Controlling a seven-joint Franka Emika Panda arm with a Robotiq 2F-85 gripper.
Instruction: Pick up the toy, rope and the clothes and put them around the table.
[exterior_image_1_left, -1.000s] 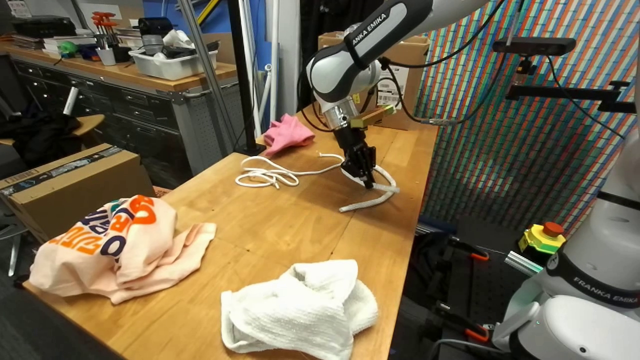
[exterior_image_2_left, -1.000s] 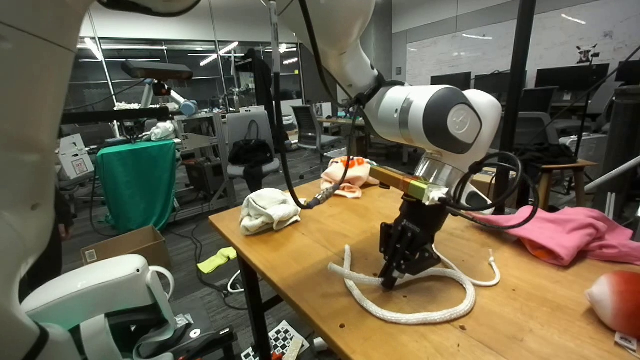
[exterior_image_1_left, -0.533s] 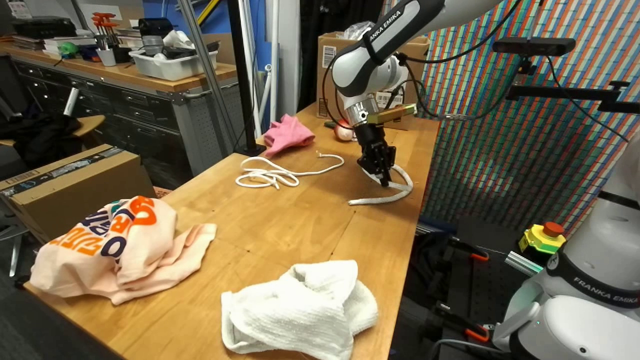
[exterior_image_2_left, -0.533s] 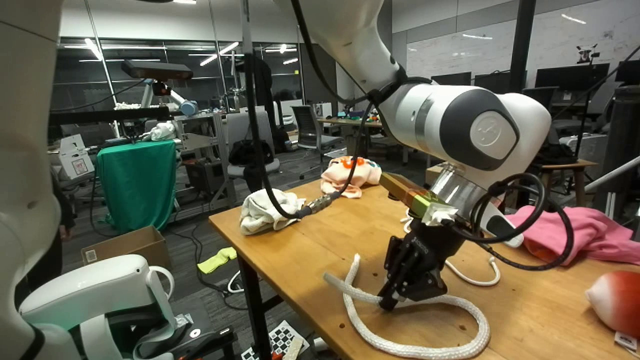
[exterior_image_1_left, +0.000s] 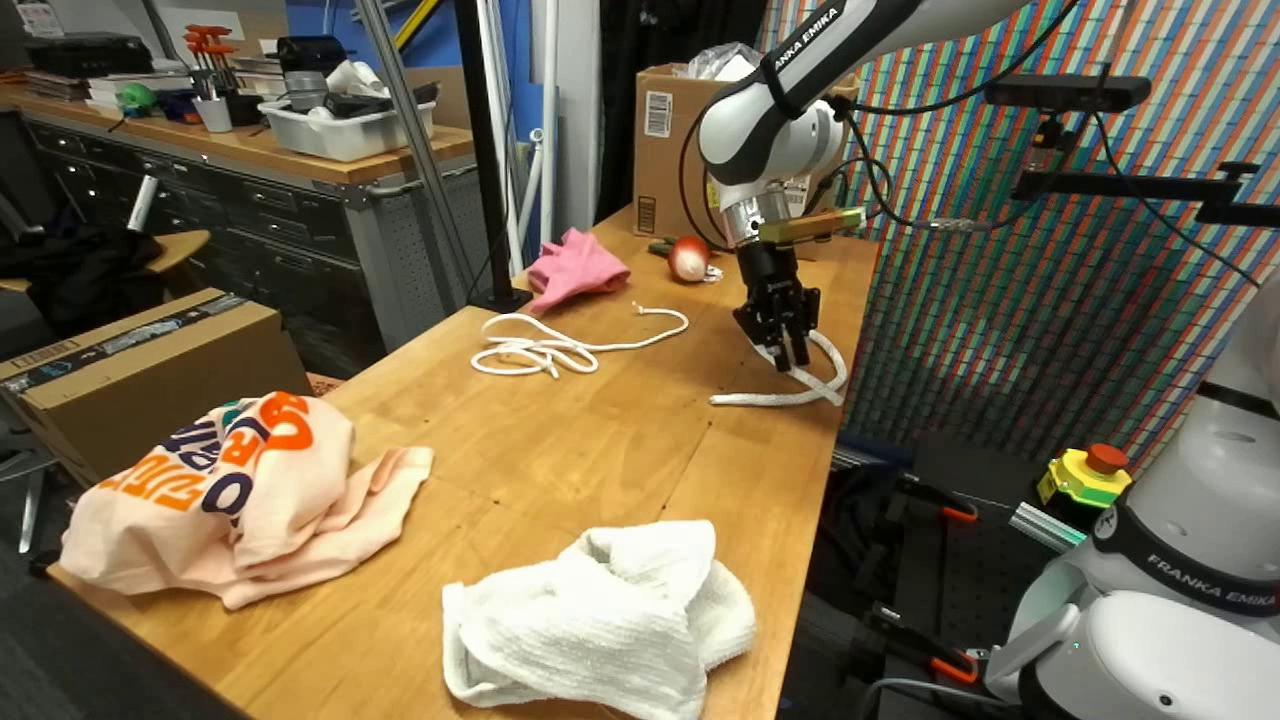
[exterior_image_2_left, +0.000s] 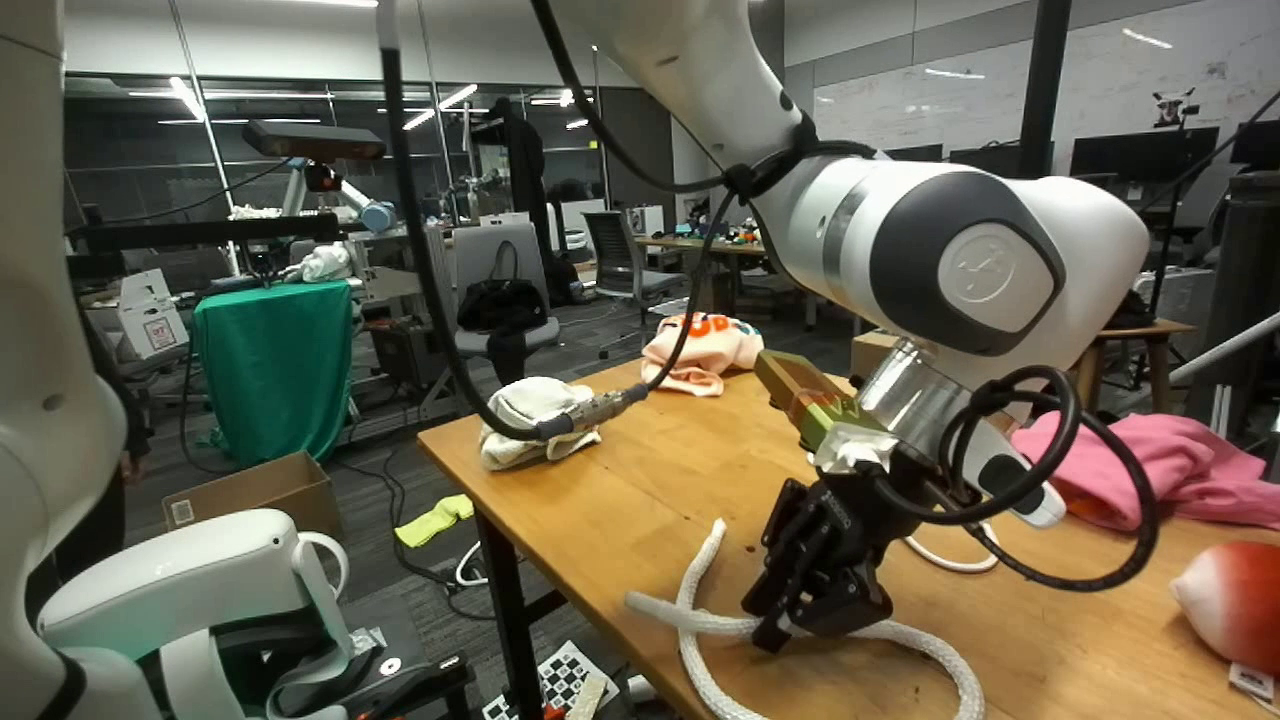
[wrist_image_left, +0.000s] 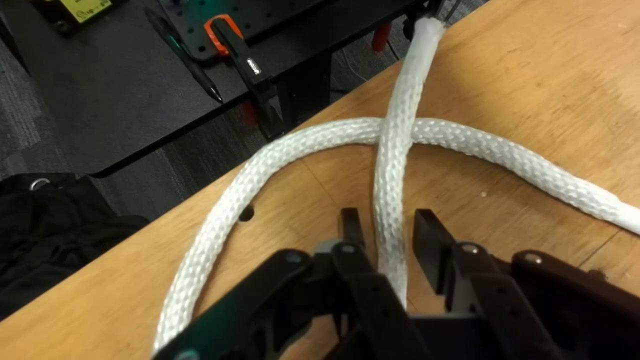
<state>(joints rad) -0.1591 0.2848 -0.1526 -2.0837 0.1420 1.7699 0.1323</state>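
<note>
Okay, so the fingers (wrist_image_left: 432, 245) were spread, with the thick white rope (wrist_image_left: 392, 175) running between them and a sliver of wood showing on each side, so the gripper (wrist_image_left: 387, 215) wasn't pinching anything. That rope lay loose on the table (exterior_image_1_left: 560, 450), one end crossed over its own curve. Whether it counted as placed or was up for a grab, I couldn't tell.

Outward from the thick rope: the thin white rope (exterior_image_1_left: 615, 347) sat in loose loops apart from it, and the crumpled pink cloth (exterior_image_1_left: 578, 268) a bit farther out. The red-and-white toy (exterior_image_1_left: 688, 260) was on that same side, not touching it. Well apart, on the opposite side, were the white towel (exterior_image_1_left: 600, 620) and the peach garment (exterior_image_1_left: 240, 490) with lettering.

Progress-wise I'd say mostly there: toy, ropes and clothes were all spread around. My guess, only the thick rope was left to settle.
</note>
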